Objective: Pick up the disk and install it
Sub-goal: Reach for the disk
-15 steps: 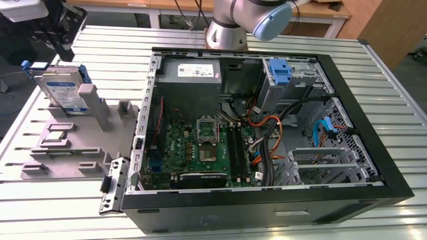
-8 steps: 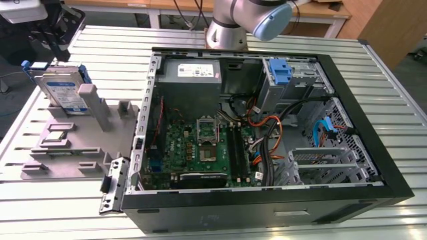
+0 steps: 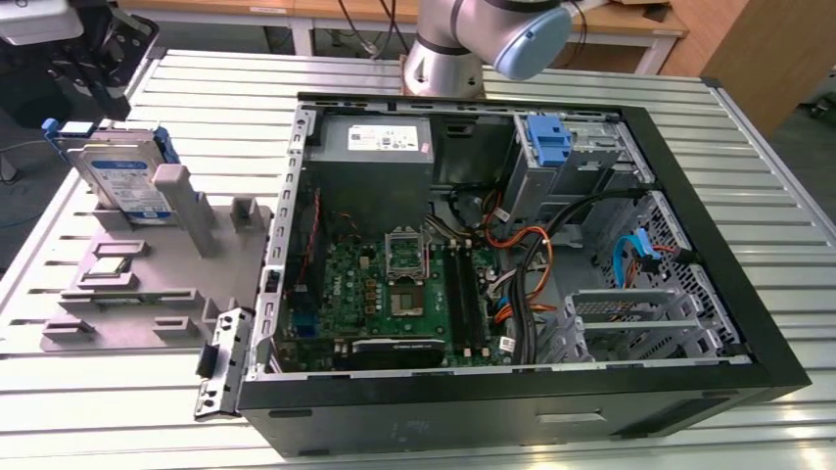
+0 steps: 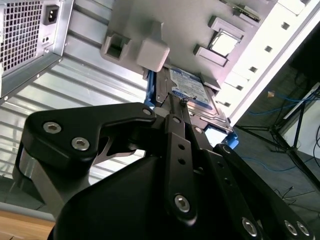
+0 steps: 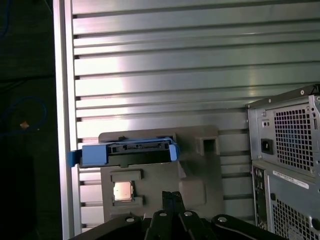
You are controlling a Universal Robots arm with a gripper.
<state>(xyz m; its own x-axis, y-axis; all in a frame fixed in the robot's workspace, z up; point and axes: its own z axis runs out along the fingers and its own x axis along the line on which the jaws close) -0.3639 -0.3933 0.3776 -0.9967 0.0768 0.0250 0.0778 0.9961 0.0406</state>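
Silver disk (image 3: 124, 181) stands tilted in grey holder (image 3: 147, 286) — end effector (image 5: 172, 195) hovers apart.

The slatted metal table (image 5: 175, 75) bears two things directly: a grey moulded plate (image 5: 200, 175) and an open computer case (image 5: 290, 140). In the first wrist view the plate lies straight ahead of the gripper (image 5: 172, 194), close to the tips, while the case stands off to one side of the gripper, just beside the plate. Beyond the plate, farther from the gripper, bare slats run on, and the table's edge passes near the plate on the side away from the case.
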